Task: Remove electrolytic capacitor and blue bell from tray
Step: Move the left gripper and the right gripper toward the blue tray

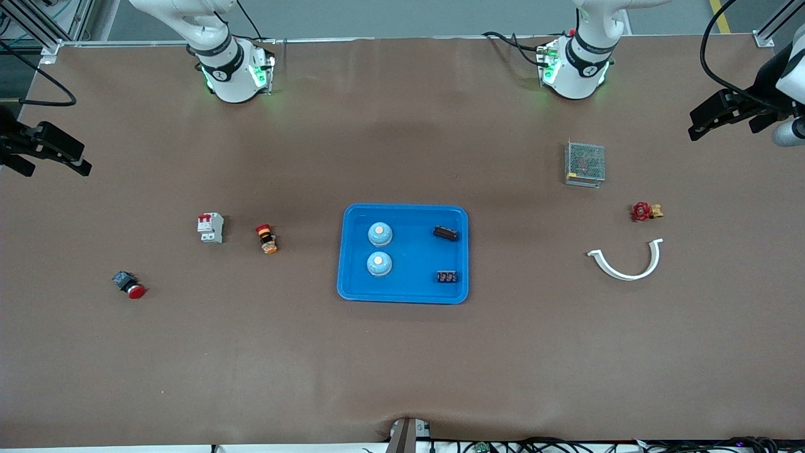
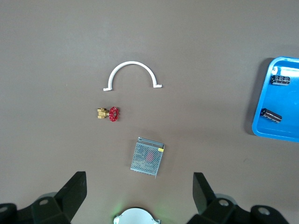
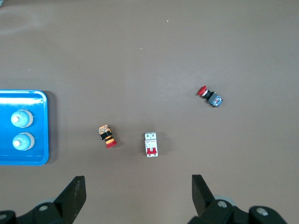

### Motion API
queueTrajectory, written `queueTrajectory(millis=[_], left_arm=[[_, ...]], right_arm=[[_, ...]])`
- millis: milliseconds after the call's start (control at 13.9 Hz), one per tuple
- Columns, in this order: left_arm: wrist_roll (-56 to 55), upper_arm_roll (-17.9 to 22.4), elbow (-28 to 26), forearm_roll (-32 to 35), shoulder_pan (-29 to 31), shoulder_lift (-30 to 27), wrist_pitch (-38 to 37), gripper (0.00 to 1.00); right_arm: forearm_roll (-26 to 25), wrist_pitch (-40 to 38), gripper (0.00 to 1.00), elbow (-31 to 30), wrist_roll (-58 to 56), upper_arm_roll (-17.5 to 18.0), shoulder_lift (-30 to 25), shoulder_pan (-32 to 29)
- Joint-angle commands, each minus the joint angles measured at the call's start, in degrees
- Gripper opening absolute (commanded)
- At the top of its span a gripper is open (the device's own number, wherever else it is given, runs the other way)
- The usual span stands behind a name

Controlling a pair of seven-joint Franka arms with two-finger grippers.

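A blue tray (image 1: 409,255) lies mid-table. In it sit two light-blue bells (image 1: 380,234) (image 1: 379,263) toward the right arm's end, and two dark capacitors (image 1: 445,233) (image 1: 446,276) toward the left arm's end. The left wrist view shows the capacitors (image 2: 271,115) (image 2: 280,80); the right wrist view shows the bells (image 3: 21,119) (image 3: 22,141). My left gripper (image 1: 723,131) (image 2: 139,191) hangs open and empty high over the table's left-arm end. My right gripper (image 1: 60,170) (image 3: 138,189) hangs open and empty over the right-arm end.
Toward the left arm's end lie a metal mesh box (image 1: 585,163), a red-handled valve (image 1: 644,211) and a white curved bracket (image 1: 626,261). Toward the right arm's end lie a white circuit breaker (image 1: 210,228), an orange-and-red push button (image 1: 266,239) and a red mushroom button (image 1: 129,285).
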Motion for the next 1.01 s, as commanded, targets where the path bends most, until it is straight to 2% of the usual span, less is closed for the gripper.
queueTrajectory(millis=[0, 359, 647, 934], left_arm=[[-0.24, -0.36, 1.16, 0.13, -0.51, 0.47, -0.91, 1.0], [-1.12, -1.41, 1.78, 0.92, -0.86, 2.67, -0.73, 1.0], [-6.47, -4.83, 1.25, 0.92, -0.86, 6.0, -0.65, 1.0], [-14.99, -7.91, 0.9, 1.0, -0.86, 9.08, -0.03, 1.0]], right_arm=[[1.42, 0.52, 1.0, -1.48, -0.75, 0.19, -1.32, -0.6], [1.68, 1.57, 1.0, -2.87, -0.66, 0.28, -1.49, -0.6], [3.44, 10.26, 1.0, -13.94, 0.39, 0.28, -5.36, -0.43], [3.44, 16.15, 1.0, -20.89, 5.21, 0.81, -5.89, 0.97]])
